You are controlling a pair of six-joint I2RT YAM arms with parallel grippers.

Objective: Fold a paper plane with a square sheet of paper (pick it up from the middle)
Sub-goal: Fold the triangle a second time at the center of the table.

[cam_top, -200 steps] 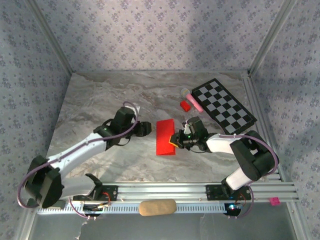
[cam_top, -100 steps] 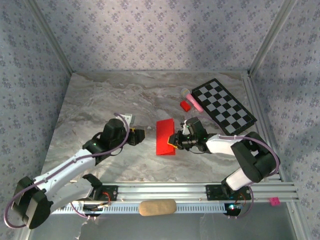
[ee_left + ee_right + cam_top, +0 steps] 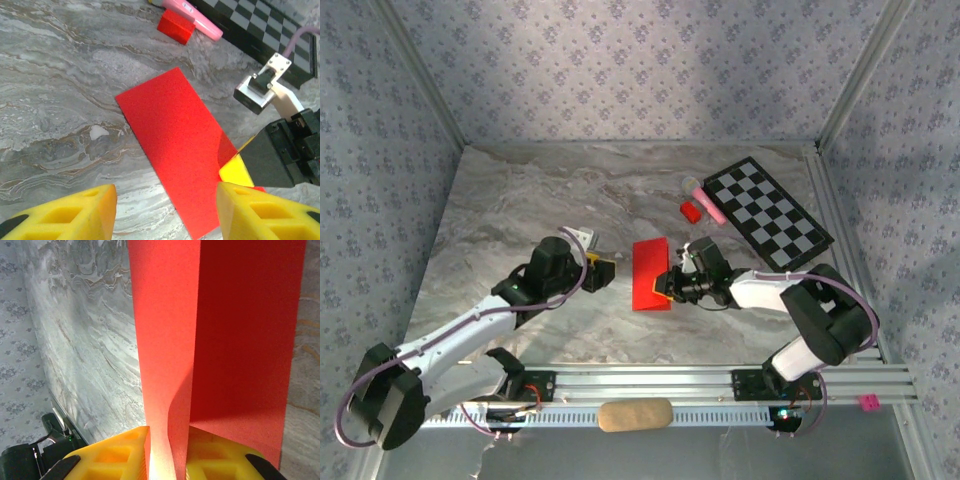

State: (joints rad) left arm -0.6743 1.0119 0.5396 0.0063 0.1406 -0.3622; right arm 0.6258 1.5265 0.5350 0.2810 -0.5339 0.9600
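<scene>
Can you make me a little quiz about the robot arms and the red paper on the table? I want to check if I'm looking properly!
1. True or false: the left claw is holding the red paper.
2. Which thing lies right beside the small red block? A) a blue cup B) a pink stick C) a green ball
3. Fill the gap: the paper's edge sits between the fingers of the ___ claw.

Key
1. False: it stands open, apart from the paper.
2. B.
3. Right: the right claw pinches the edge nearest it.
</scene>
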